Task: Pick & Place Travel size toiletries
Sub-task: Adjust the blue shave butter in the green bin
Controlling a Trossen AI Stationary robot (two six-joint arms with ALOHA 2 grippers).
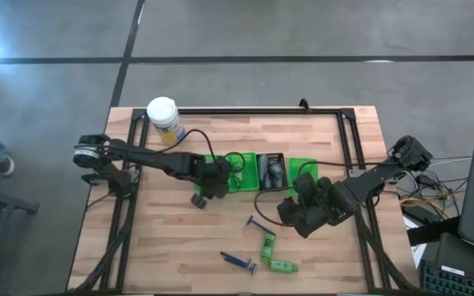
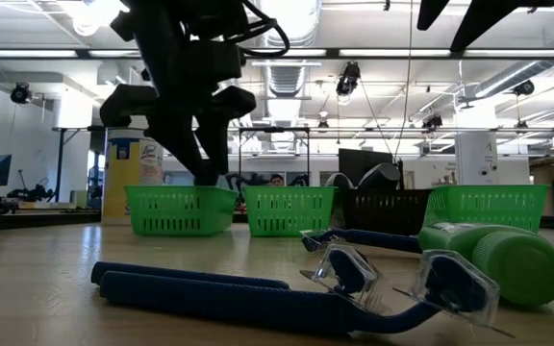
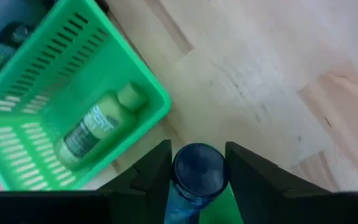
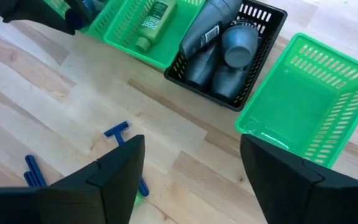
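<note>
On the pale wooden-plank bench (image 1: 179, 238), a row of small plastic baskets sits in the middle of the high view: two green slotted ones (image 1: 239, 174) at left, a black one (image 1: 271, 171) packed with dark grey bottles (image 4: 219, 46), and another green basket (image 1: 305, 168) at right. The left gripper (image 1: 206, 186) hangs over the left end of this row, its jaws pinching a blue cylindrical item (image 3: 197, 174), seen end-on in the left wrist view, beside the green basket that holds a pale green bottle with a label (image 3: 98, 127). The right gripper (image 1: 301, 215) hovers right of centre, below the right-hand green basket, its jaws spread wide with nothing between them. In the lower middle of the high view, blue-handled disposable razors (image 1: 239, 262) and small bright green bottles (image 1: 271, 253) lie loose on the bench, near each other. A white canister with a yellow label (image 1: 164, 117) stands at the upper left of the bench.
</note>
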